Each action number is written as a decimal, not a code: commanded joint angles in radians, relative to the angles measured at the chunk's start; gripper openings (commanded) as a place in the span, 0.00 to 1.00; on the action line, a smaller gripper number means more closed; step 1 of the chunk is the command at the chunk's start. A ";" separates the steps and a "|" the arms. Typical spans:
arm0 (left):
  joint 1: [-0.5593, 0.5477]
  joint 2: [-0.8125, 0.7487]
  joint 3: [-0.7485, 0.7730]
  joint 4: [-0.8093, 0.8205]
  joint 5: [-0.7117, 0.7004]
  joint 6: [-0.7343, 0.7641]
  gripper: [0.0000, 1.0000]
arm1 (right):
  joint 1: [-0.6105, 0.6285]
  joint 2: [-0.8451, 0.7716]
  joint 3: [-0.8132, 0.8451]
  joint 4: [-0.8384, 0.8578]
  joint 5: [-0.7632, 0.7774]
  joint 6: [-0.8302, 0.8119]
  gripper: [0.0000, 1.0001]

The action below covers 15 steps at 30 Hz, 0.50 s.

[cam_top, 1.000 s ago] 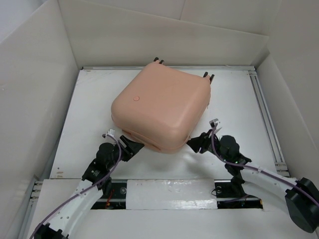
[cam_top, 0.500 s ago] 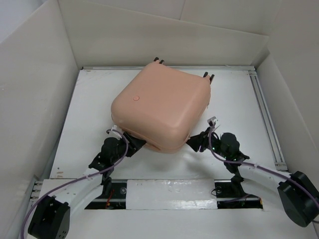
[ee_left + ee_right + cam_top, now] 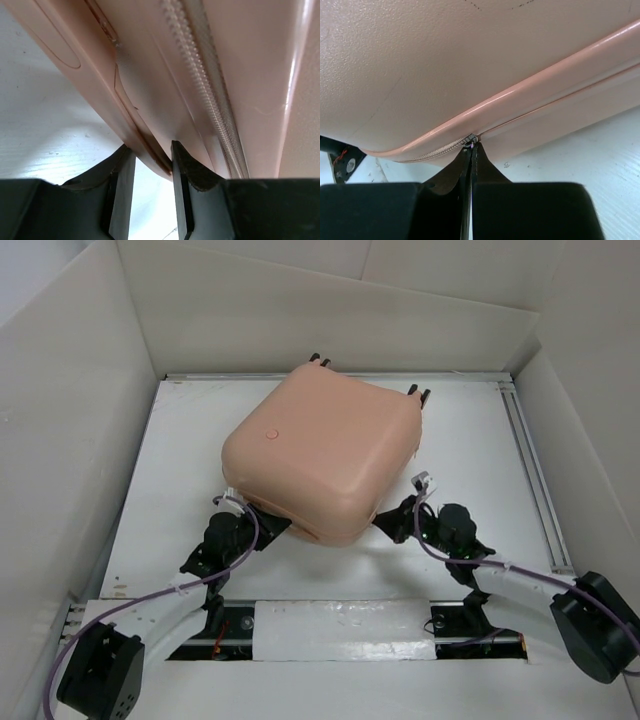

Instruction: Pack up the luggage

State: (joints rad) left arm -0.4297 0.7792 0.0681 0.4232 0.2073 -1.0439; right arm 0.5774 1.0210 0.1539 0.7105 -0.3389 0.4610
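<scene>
White panel walls (image 3: 300,320) enclose a white worktop (image 3: 470,440), with what looks like a metal rail (image 3: 531,470) along its right edge; soft, even light.

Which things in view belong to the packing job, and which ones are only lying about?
For the job:
pink suitcase
zipper pull, pinched by the right hand
left hand, gripping the suitcase's rim

Not for the job:
white table
white walls around it
</scene>
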 commanded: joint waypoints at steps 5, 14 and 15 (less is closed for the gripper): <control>-0.006 -0.014 0.001 0.121 0.032 0.056 0.00 | 0.254 -0.165 0.159 -0.291 0.265 0.088 0.00; -0.104 0.014 0.022 0.187 -0.052 0.018 0.00 | 0.614 -0.178 0.306 -0.695 0.336 0.297 0.00; -0.179 0.035 0.032 0.198 -0.080 0.004 0.00 | 0.648 -0.156 0.334 -0.706 0.336 0.309 0.00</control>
State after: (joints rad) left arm -0.4904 0.7853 0.0635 0.4519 0.1383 -1.0603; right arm 1.0821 0.8482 0.3756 0.0563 0.1349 0.6632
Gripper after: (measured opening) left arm 0.269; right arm 0.020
